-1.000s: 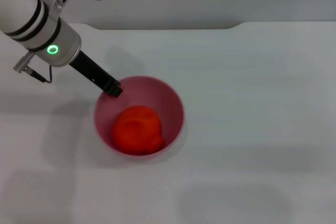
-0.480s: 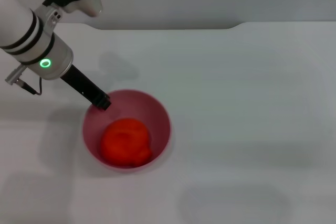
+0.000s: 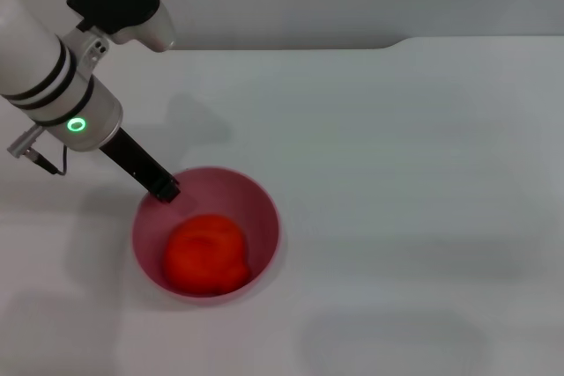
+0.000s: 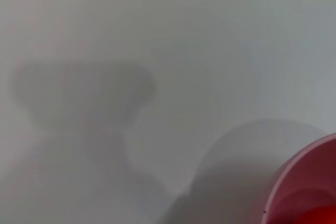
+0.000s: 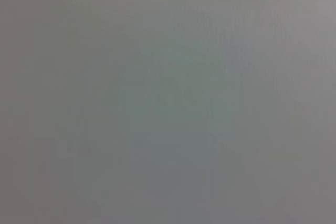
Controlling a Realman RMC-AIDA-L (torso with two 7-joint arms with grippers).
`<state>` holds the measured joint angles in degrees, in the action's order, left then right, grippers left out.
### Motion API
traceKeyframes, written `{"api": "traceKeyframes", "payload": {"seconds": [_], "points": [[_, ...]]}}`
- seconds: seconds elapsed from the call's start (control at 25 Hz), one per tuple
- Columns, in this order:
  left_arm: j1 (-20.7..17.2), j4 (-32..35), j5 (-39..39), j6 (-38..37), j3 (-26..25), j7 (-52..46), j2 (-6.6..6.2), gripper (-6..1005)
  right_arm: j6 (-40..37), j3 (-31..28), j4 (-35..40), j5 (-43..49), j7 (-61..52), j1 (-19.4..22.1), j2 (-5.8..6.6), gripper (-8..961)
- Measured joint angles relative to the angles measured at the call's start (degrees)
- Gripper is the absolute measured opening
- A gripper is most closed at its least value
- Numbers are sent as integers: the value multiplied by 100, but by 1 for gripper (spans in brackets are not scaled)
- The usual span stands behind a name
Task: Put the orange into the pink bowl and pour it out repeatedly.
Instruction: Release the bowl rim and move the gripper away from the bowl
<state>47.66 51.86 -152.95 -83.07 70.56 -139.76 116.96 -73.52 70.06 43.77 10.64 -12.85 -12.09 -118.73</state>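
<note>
The orange (image 3: 205, 253) lies inside the pink bowl (image 3: 269, 209), which stands upright on the white table at the front left of the head view. My left gripper (image 3: 165, 189) reaches down from the left and grips the bowl's far-left rim; one black finger (image 3: 145, 169) shows outside the wall. The left wrist view catches only a corner of the pink bowl (image 4: 299, 177) with a sliver of the orange (image 4: 326, 216). The right gripper is out of view; its wrist view shows plain grey surface.
The white table (image 3: 405, 182) stretches to the right and back. Its rear edge (image 3: 388, 41) meets a grey wall with a small step near the middle. The bowl's shadow lies on the table beside it.
The left gripper has pulled the pink bowl, with the orange in it, leftward and toward the table's front edge. The bowl stays upright.
</note>
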Motion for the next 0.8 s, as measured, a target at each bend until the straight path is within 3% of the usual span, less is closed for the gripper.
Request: {"api": "traceKeyframes", "payload": {"seconds": [0.68,0.8], "points": [[85,14,-27,111,30,-101,4,64,-8,48,-1,-28,-12,1,0,641],[86,24,-50,107,110,-112,19,142,-9,43,0,-32,-15,6,0,641]]}}
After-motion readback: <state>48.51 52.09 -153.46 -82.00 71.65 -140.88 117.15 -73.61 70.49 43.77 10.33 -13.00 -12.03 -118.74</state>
